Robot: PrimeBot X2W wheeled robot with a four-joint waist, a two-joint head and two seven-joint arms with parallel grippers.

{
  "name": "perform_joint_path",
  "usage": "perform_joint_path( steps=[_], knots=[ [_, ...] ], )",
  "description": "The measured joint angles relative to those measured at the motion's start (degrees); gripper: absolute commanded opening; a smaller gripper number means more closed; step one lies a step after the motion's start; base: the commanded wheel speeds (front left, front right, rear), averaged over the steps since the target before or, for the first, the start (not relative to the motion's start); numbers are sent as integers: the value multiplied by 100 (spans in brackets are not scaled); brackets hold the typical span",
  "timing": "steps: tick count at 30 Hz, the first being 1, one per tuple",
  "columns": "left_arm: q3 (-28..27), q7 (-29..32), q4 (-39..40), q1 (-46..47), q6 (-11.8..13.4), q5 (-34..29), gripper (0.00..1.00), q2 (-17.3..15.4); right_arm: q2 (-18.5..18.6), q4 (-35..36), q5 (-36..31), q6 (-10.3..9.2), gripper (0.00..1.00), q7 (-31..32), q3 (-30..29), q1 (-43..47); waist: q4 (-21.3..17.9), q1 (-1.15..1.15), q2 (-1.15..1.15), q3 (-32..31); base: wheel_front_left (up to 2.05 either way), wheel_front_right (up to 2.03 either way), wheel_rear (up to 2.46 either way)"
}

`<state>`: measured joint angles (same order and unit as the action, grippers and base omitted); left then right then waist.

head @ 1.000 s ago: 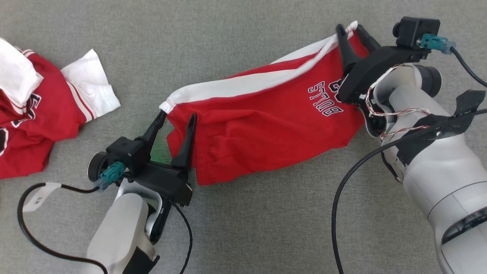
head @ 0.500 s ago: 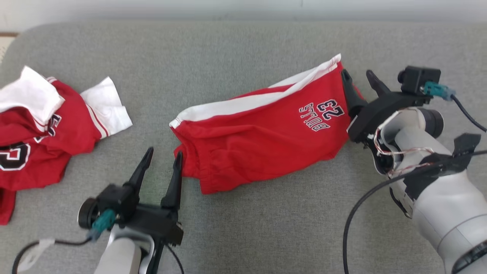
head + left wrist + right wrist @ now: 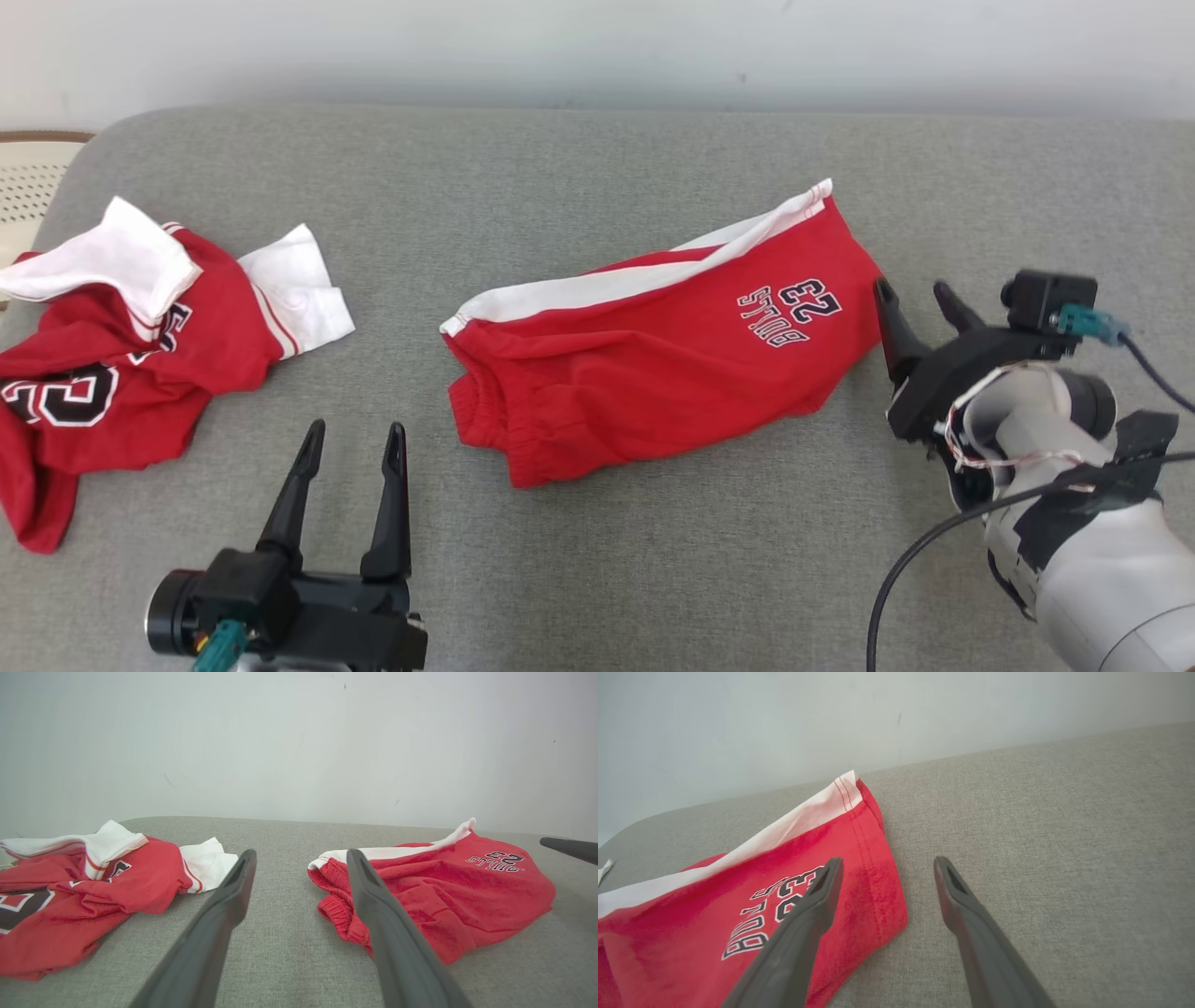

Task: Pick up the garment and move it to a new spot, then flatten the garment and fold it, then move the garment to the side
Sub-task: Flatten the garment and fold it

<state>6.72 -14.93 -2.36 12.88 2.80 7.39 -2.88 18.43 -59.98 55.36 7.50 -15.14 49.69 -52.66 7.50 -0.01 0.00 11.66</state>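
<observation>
In the middle of the grey fabric surface [image 3: 597, 560], your red shorts [image 3: 653, 383] lay on their own. The white side stripe ran along the edge toward the wall [image 3: 597, 47], the "BULLS 23" print sat near the right end, and the gathered waistband was bunched at the left end. Your right gripper [image 3: 909, 286] sat just beside the hem end of the shorts, its fingers spread wide and holding nothing. In the right wrist view one finger [image 3: 803, 924] crossed in front of the print while the other stood over bare grey fabric. Your left gripper [image 3: 357, 427] was at the front left, apart from the waistband, its fingers likewise spread and empty — the left wrist view showed grey surface and part of the bunched waistband end between them. A crumpled red and white jersey [image 3: 121, 373] lay well apart at the left edge.
</observation>
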Motion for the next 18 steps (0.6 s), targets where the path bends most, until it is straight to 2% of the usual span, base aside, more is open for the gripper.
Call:
perform_joint_path(
  steps=[15,16,17,18],
  knots=[
    [155,0,323,-221,178,65,100,1,-196,-530,318,1,100,198,32,97,345,1,0,136,0,0,0],
    [154,0,322,-221,178,65,100,1,-198,-533,359,1,80,237,40,97,362,1,0,150,0,0,0],
    [154,0,321,-221,178,65,100,1,-199,-530,387,0,46,263,48,98,376,1,0,165,0,0,0],
    [154,0,321,-220,181,65,100,1,-198,-523,416,1,22,281,58,97,387,1,0,177,0,0,0]
  ],
)
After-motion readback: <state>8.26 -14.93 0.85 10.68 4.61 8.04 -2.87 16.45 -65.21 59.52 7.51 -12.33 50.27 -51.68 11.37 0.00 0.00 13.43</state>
